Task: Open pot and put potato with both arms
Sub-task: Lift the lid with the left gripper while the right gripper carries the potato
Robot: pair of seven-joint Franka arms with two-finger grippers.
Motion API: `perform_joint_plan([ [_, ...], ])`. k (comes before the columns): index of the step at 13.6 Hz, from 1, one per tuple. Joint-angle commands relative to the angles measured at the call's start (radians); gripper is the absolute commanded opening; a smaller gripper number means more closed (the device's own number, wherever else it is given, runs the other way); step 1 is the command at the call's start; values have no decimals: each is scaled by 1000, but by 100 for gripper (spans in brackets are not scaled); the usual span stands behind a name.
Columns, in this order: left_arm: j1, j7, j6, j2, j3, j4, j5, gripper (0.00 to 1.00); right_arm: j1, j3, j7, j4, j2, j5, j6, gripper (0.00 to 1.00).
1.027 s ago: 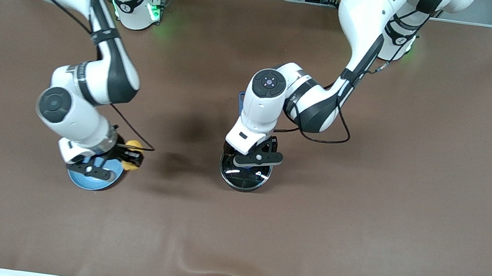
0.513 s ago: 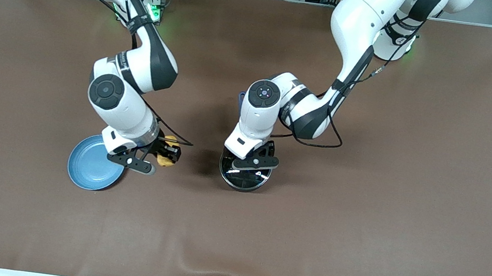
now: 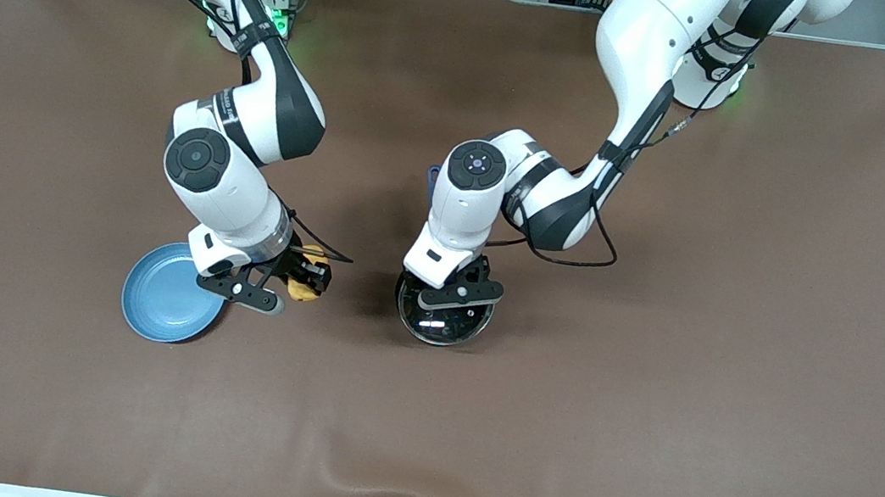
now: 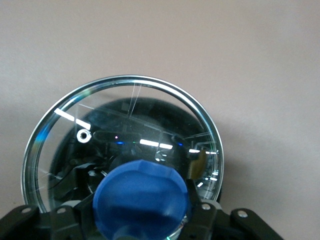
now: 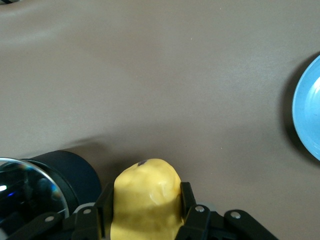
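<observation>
Your right gripper (image 3: pixel 308 275) is clamped on the potato (image 3: pixel 305 282), up over bare table betw. plate (image 3: pixel 160 305) & pot (image 3: pixel 442 317) — pot lies toward the left arm's end. Left gripper (image 3: pixel 461 289) grips the lid knob (image 4: pixel 142 197) — lid looks lifted.
</observation>
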Motion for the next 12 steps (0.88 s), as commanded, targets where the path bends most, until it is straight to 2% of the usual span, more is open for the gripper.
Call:
perform_joint_plan([
  [1, 39, -13, -76, -103, 3, -8, 12, 0, 22, -6, 44, 9, -9, 5, -6, 0],
  [4, 109, 85, -136, -202, -7, -56, -36, 0, 51, -8, 65, 40, 0, 5, -6, 0],
  [6, 163, 198, -187, -269, -9, -120, -84, 0, 89, -8, 90, 87, 26, 4, -9, 0],
  [10, 304, 440, -181, -455, -9, -382, -145, 0, 175, -9, 139, 193, 127, -7, -3, 0],
  [12, 373, 566, -152, -490, -9, -480, -150, 0, 218, -12, 137, 280, 191, -14, -2, 0],
])
